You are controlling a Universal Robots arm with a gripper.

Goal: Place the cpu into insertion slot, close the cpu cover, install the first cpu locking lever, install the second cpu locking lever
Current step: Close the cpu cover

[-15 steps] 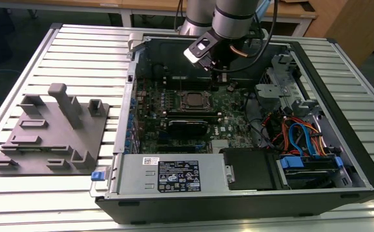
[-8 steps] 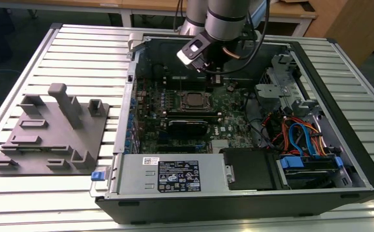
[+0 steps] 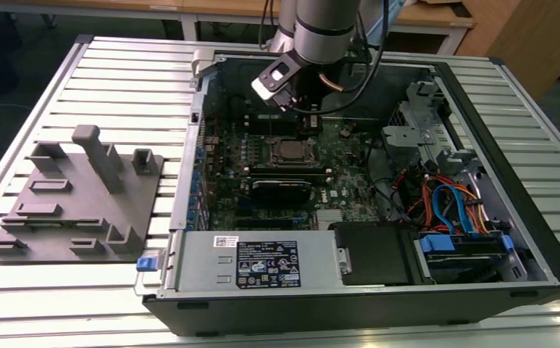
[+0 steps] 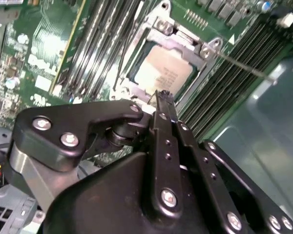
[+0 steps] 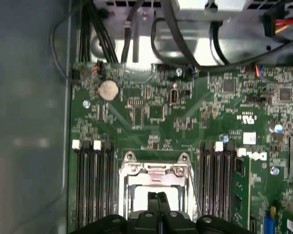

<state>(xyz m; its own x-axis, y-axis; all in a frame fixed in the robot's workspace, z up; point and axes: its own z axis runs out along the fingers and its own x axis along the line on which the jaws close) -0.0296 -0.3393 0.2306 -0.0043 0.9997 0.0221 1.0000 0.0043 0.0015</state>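
The cpu [image 4: 161,73] lies flat in the insertion slot [image 4: 128,78] on the green board, its dull silver top showing. The cpu cover [image 4: 178,41], a thin silver frame, lies down around it. My gripper [image 4: 161,95] hangs just above the socket, fingers pressed together with nothing between them. In the first wrist view the gripper [image 5: 158,196] sits over the cpu [image 5: 136,201], below the cover's hinge bar [image 5: 154,170]. A thin wire lever [image 4: 246,68] runs out beside the socket. In the exterior view the gripper [image 3: 311,132] is above the cpu [image 3: 287,151].
Long black memory slots [image 4: 97,44] flank the socket on both sides. A silver power-supply box [image 3: 260,264] fills the case's near side. Coloured cables [image 3: 444,203] and drive bays lie at the exterior view's right. A grey fixture plate [image 3: 77,196] sits outside the case.
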